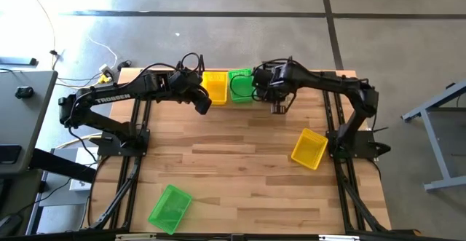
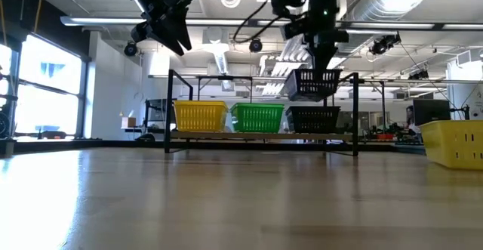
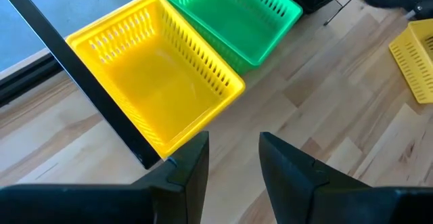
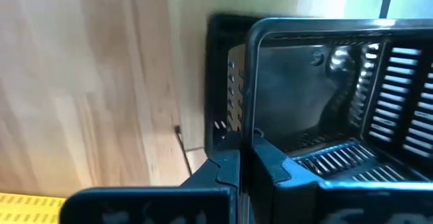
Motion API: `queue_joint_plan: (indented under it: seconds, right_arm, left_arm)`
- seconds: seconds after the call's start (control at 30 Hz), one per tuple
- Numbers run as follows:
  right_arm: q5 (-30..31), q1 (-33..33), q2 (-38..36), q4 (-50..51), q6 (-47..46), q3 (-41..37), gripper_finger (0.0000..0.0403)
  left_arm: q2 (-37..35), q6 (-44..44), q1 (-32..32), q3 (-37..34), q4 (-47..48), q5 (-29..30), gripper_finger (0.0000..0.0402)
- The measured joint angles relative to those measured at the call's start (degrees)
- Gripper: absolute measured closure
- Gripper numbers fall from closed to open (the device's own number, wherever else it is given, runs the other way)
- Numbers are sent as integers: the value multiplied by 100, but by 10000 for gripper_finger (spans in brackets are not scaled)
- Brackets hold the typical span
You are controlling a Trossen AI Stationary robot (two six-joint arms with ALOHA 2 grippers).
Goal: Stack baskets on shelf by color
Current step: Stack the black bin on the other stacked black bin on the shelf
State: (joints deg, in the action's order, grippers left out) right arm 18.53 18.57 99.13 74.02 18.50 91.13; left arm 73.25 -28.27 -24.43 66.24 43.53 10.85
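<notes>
Three baskets sit in a row on the shelf (image 2: 256,136): yellow (image 2: 200,116), green (image 2: 258,117), black (image 2: 314,118). Just above that black one, the right gripper (image 4: 245,158) pinches the thin rim of another black basket (image 2: 311,84), fingers shut tight. It looks light, bendy and a bit slippery, so the rim seems the best spot to grab. The left gripper (image 3: 233,153) hangs empty and part open in front of the shelf.

A light wooden plank tabletop (image 1: 240,161) is bearing a black-framed wooden shelf (image 2: 260,137) at its far edge. Yellow (image 2: 200,116), green (image 2: 258,118) and black (image 2: 314,118) mesh plastic baskets are sitting on it side by side. Another yellow basket (image 1: 309,148) and another green one (image 1: 170,207) are lying on the tabletop.
</notes>
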Motion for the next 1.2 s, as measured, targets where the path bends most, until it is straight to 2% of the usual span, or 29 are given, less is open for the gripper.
queue_joint_plan:
  seconds: [0.3,0.77,1.2]
  right_arm:
    - [-14,181,2,-689,247,-325,403]
    - [-661,489,28,-636,-46,-325,403]
    - [-899,745,52,-700,447,-326,403]
  left_arm:
    - [0,-2,0,0,-2,8,282]
    - [0,-99,0,0,-6,26,282]
    - [0,-173,0,0,-7,26,282]
